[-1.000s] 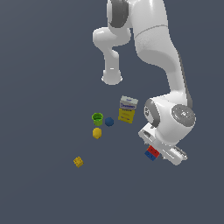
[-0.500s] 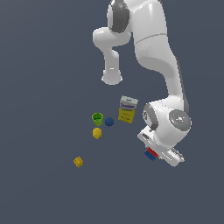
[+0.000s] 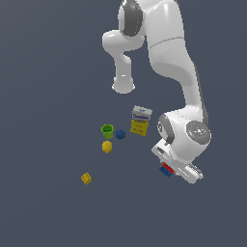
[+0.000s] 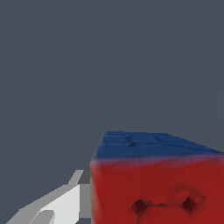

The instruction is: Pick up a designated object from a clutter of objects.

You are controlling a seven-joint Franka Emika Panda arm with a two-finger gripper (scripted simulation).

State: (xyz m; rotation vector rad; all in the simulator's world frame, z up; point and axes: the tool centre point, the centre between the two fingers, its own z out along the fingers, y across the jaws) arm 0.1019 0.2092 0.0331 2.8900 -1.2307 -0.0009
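Observation:
The designated object (image 3: 167, 170), a small cube with a red face and blue sides, peeks out from under the white hand on the exterior view's right. My gripper (image 3: 170, 169) reaches down around it and is shut on it. In the wrist view the designated object (image 4: 157, 188) fills the lower right of the frame very close up, and one white finger (image 4: 61, 205) lies flush against its side. The other finger is hidden behind it. The clutter of objects lies apart toward the exterior view's left.
A yellow-and-white box (image 3: 141, 120) stands just behind the hand. A green cup (image 3: 107, 130), a blue ball (image 3: 120, 134) and a yellow rounded lump (image 3: 107, 146) sit together. A small yellow cube (image 3: 86, 178) lies alone, nearer the front.
The hand has settled slightly lower and toward the exterior view's left over the cube. The other objects have not moved.

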